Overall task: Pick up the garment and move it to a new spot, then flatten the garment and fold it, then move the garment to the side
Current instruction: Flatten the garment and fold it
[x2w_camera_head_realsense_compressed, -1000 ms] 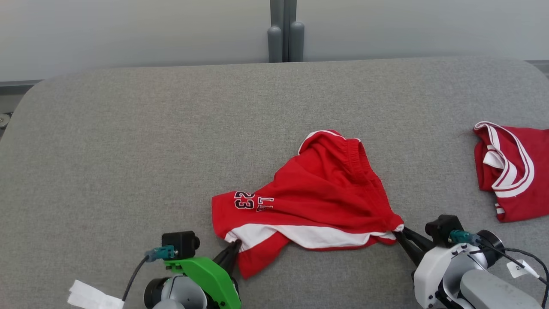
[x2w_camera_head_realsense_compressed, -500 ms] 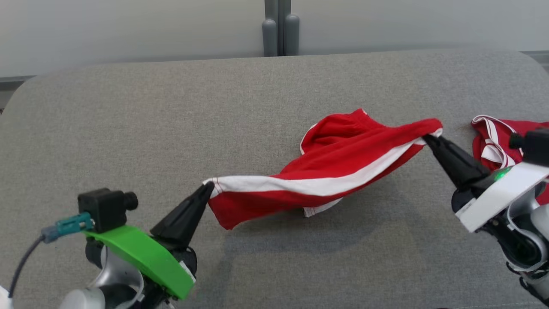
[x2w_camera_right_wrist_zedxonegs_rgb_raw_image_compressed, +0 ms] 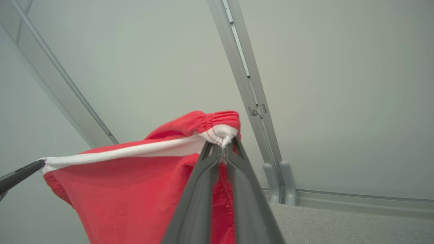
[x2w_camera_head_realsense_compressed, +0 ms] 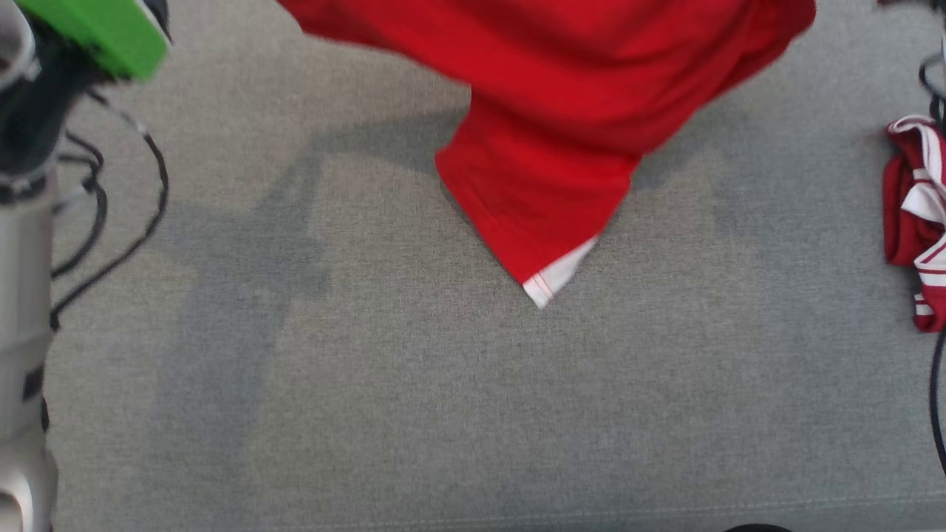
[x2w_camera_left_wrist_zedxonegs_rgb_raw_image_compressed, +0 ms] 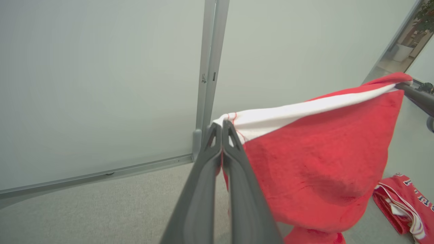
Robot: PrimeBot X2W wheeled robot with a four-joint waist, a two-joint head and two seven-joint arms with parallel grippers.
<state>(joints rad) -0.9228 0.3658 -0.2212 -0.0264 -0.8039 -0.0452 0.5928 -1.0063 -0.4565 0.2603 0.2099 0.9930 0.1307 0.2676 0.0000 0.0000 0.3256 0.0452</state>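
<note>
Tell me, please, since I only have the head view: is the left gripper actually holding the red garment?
Observer: Yes, the left gripper is shut on the red garment, at one end of its white trim.
Operator: And the right one, please?
Observer: The right gripper is shut on the trim's other end, beside a gathered red edge.
Operator: Is the trim between them taut?
Observer: It runs nearly straight between both grippers; the cloth hangs below it.
</note>
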